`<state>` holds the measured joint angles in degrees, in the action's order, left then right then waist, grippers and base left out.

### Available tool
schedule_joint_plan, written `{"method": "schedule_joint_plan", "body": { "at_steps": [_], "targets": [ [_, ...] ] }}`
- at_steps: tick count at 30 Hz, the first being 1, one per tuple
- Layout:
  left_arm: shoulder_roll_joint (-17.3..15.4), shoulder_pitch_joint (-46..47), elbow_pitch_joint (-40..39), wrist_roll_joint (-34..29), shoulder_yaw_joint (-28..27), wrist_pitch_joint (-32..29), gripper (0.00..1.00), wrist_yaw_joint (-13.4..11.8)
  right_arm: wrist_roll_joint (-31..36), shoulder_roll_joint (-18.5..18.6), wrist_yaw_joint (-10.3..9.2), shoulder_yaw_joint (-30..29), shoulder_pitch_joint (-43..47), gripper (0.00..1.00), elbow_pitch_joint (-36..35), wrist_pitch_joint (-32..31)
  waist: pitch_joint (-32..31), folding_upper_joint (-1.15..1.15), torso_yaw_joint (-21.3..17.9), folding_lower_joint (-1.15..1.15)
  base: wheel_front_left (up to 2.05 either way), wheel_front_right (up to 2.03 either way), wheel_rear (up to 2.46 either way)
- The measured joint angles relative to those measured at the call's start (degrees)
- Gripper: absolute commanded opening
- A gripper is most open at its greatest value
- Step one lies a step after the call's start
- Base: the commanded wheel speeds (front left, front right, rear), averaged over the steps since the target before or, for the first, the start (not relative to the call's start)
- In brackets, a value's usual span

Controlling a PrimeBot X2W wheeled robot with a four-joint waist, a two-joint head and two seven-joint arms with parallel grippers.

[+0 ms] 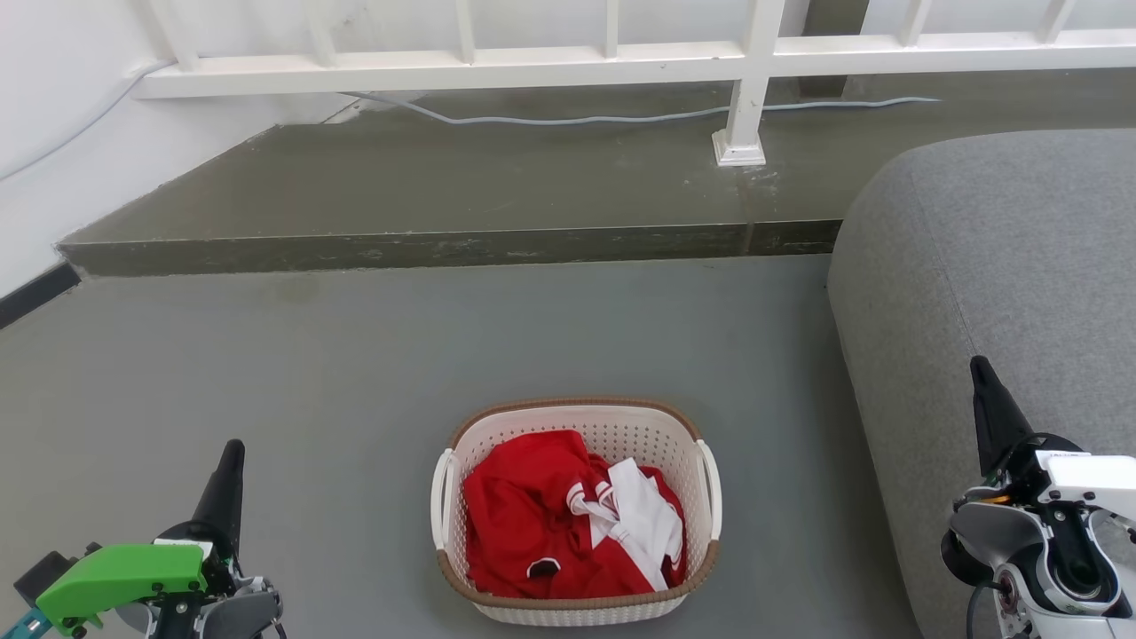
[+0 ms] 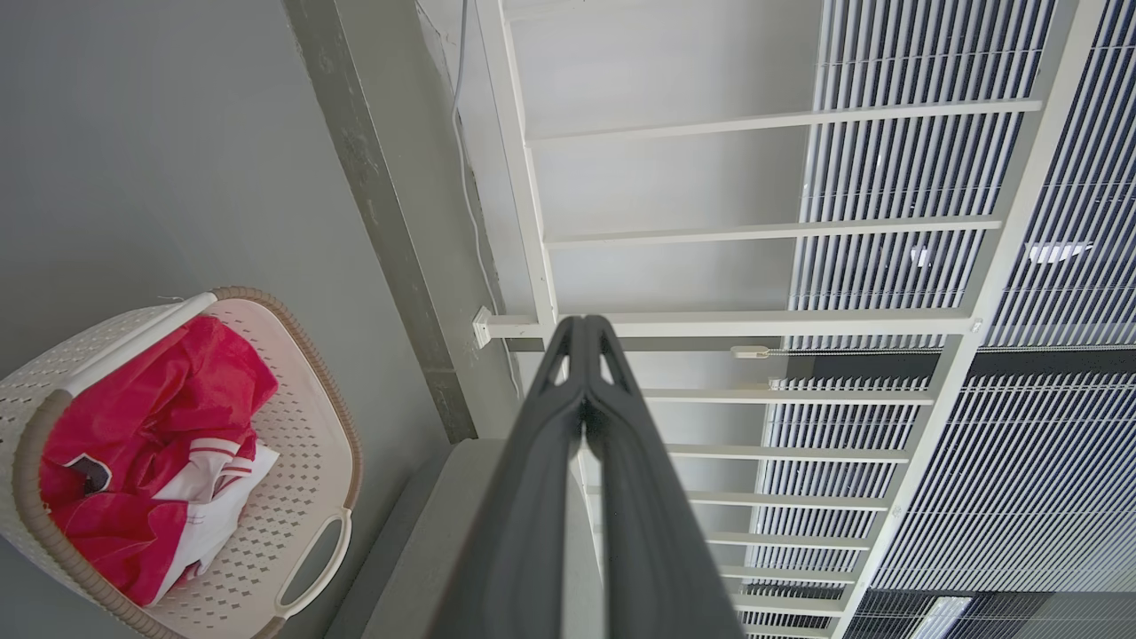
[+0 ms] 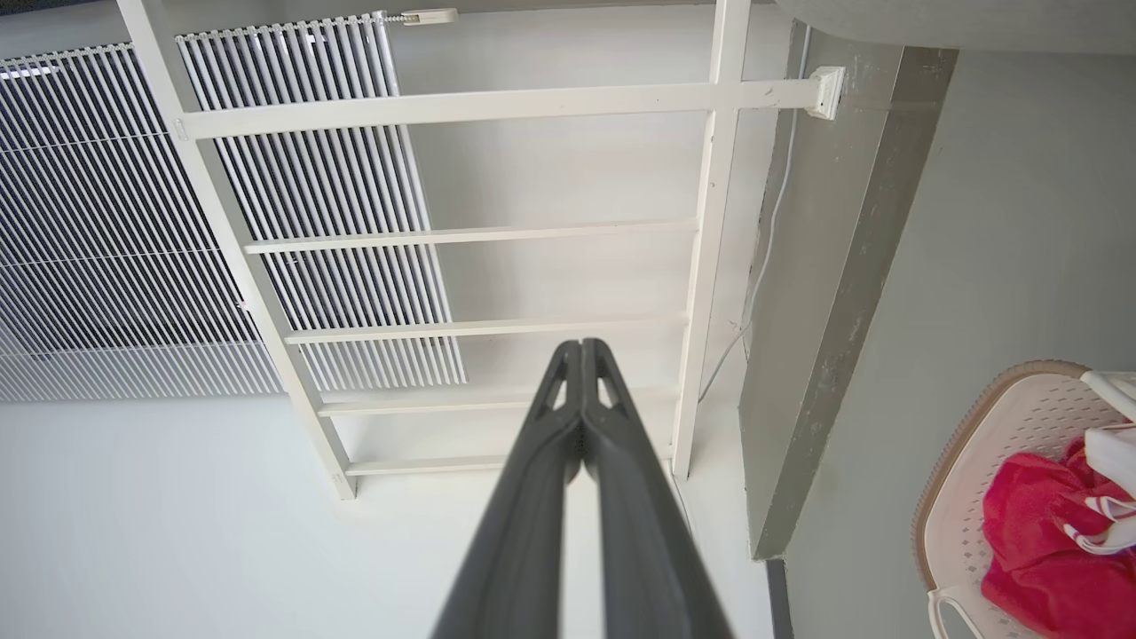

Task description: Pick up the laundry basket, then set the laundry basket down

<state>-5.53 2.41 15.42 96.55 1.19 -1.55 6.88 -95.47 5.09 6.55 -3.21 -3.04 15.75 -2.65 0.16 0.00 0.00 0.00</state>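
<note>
While hovering low over the grey floor at its near left, pressing together the two dark fingers of the left gripper, tips touching, clamping nothing. Mirroring that at the near right with the right gripper: fingers likewise closed on each other, empty, holding still near the grey sofa along the floor's right edge. Standing upright on the floor between both grippers, touching neither, well short of the raised concrete step at the far edge: the laundry basket, cream, perforated, brown-rimmed, white loop handles on both sides. Lying crumpled inside, a red garment with white cloth overlapping it. Running along the step, a pale cable beneath the white railing.
</note>
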Motion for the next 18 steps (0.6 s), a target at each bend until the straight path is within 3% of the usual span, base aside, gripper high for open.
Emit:
{"method": "schedule_joint_plan", "body": {
  "at_steps": [18],
  "targets": [
    [0.0,0.0,0.3,0.0,-0.2,-0.5,0.0,0.0,0.0,0.0,0.0,-0.1,0.0,0.0,0.1,0.0,0.0,0.0,0.0,0.0,0.0,0.0,0.0]
  ]
}}
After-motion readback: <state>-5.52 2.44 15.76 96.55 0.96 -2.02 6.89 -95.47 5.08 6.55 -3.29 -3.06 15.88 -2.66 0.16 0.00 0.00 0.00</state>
